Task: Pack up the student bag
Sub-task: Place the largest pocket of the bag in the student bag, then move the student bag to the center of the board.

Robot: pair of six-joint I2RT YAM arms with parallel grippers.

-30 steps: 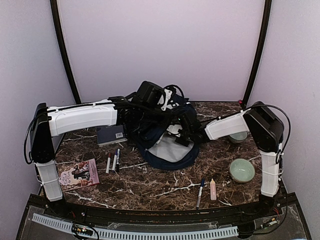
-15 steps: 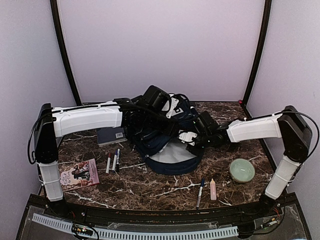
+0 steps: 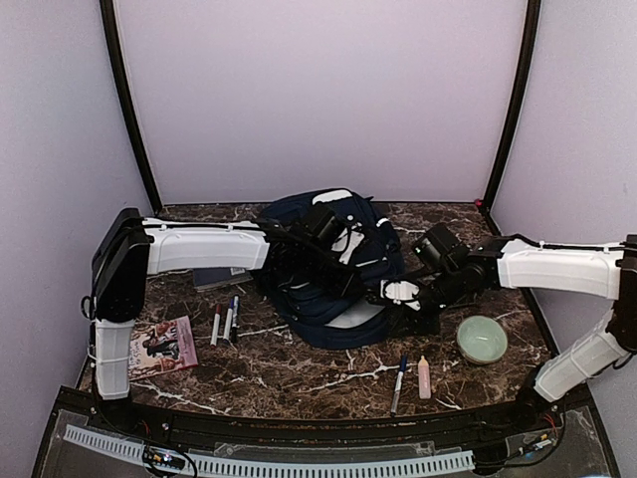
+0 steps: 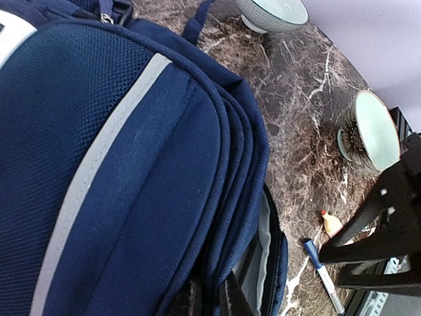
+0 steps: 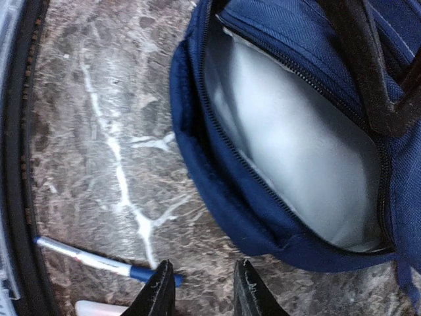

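Observation:
The student bag [image 3: 328,254] is a navy backpack with a white stripe [image 4: 99,158], lying mid-table. Its front compartment gapes and shows pale grey lining [image 5: 289,138]. My left gripper [image 4: 210,299] reaches over the bag and is shut on a fold of its blue fabric beside that opening; from above it [image 3: 343,282] is mostly hidden by the wrist. My right gripper [image 5: 202,276] is open and holds nothing. It hangs just off the bag's lower rim, over bare marble, and stands right of the bag [image 3: 413,317] in the top view.
A blue-capped pen [image 3: 399,383] and a small pink bottle [image 3: 424,376] lie in front of my right gripper. A green bowl [image 3: 482,339] sits at the right and another bowl [image 4: 272,13] farther back. Three markers [image 3: 224,321], a picture book [image 3: 156,346] and a dark book [image 3: 214,279] lie left.
My right gripper has left the bag, opened and drawn back to the right and nearer. My left arm has moved lower and nearer, still pinching the fabric, and the bag has shifted.

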